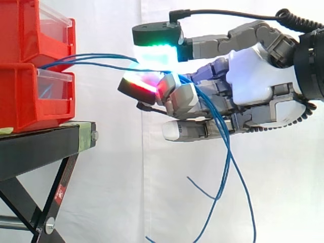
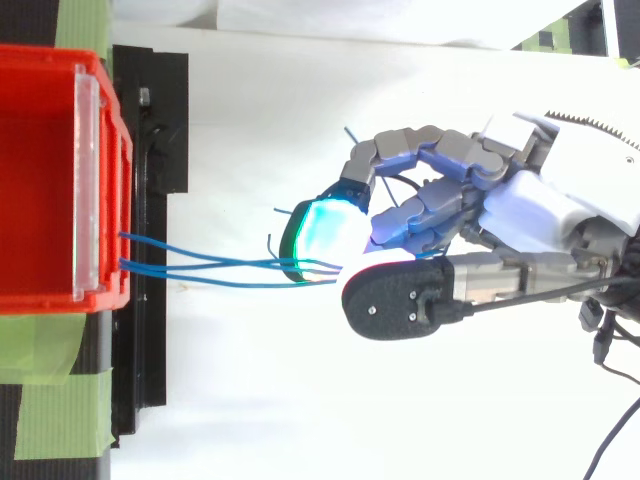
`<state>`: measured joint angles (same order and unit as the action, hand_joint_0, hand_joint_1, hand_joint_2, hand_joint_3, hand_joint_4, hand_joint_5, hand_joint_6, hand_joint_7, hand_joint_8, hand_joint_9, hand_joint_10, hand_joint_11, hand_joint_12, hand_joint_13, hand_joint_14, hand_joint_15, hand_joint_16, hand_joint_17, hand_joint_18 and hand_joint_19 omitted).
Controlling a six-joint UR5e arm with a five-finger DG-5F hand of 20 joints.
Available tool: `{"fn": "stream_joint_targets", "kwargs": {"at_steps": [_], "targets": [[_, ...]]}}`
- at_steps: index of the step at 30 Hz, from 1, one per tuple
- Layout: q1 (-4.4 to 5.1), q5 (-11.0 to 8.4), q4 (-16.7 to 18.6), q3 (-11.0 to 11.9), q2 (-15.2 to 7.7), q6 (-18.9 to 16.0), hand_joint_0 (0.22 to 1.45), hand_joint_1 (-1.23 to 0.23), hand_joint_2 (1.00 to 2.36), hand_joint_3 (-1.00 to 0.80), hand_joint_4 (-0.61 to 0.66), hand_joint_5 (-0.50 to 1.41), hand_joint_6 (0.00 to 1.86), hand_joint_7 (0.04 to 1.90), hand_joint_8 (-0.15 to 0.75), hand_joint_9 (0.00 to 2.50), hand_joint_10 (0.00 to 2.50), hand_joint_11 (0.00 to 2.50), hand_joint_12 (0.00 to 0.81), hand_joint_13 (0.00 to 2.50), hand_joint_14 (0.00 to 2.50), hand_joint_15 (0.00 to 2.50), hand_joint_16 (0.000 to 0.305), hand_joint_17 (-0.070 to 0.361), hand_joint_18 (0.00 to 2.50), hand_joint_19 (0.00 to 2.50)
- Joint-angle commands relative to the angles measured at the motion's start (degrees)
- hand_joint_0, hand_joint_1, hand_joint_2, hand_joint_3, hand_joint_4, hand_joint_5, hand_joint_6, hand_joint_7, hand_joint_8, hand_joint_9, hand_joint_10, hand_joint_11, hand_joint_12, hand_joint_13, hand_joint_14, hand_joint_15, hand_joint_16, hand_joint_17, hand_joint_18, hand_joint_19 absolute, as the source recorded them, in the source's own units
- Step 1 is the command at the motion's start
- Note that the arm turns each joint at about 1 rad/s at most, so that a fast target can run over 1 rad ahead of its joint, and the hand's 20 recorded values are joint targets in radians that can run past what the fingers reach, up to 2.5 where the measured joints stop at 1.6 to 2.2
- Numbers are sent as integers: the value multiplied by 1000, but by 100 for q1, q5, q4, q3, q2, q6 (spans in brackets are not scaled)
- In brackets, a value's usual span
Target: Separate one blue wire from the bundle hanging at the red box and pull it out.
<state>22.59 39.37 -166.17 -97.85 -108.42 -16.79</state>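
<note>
Thin blue wires point(image 1: 96, 58) run from the front of the stacked red bins point(image 1: 25, 96) to the right, nearly level, into my hand point(image 1: 253, 76). From above, three strands point(image 2: 200, 265) leave the red bin point(image 2: 40, 180) and converge at the glowing pads. The hand is curled on them: a thumb pad glowing green-cyan point(image 1: 157, 50) sits above and a red-glowing fingertip point(image 1: 139, 86) below, with the strands pinched between. Behind the pinch the wires' loose ends point(image 1: 228, 167) drape across the fingers and hang down. I cannot tell how many strands are actually in the pinch.
The bins stand on a black stand point(image 1: 40, 142) with green tape point(image 2: 50, 380) on its top. A white curtain hangs behind. Open space lies between the stand's edge and the hand, crossed only by the wires.
</note>
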Motion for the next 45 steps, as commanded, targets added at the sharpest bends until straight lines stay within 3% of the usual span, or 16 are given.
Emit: {"fn": "stream_joint_targets", "kwargs": {"at_steps": [1,8,14,21,29,35,39,45], "targets": [[0,0,15,2,5,9,687,-948,1013,-364,147,-256,871,1028,289,711,5,1619,306,1167,15,1499,44,99,671,634],[0,0,41,2,5,35,679,-937,1007,-425,163,-256,868,1020,291,707,6,1594,307,1173,15,1490,44,99,670,642],[0,0,41,-6,-3,35,611,-814,1004,-457,180,-247,862,1008,302,818,4,1607,311,1237,14,1500,44,99,695,678],[0,0,41,2,5,35,655,-766,1020,-257,187,-238,872,998,302,870,3,1612,301,1272,13,1501,43,96,727,673],[0,18,41,2,5,-44,635,-738,1018,-276,200,-236,873,991,306,899,2,1624,298,1282,13,1507,44,98,734,694],[26,0,67,2,5,-457,606,-726,1020,-187,192,-221,872,1026,306,939,3,1631,305,1297,12,1518,44,98,743,718],[53,0,58,2,5,-466,597,-580,1015,-136,197,-211,867,1040,332,996,1,1613,336,1333,9,1504,49,111,785,698],[61,0,50,2,-3,-483,599,-537,1013,-122,208,-213,866,1041,341,1012,0,1600,351,1347,9,1499,51,115,802,694]]}}
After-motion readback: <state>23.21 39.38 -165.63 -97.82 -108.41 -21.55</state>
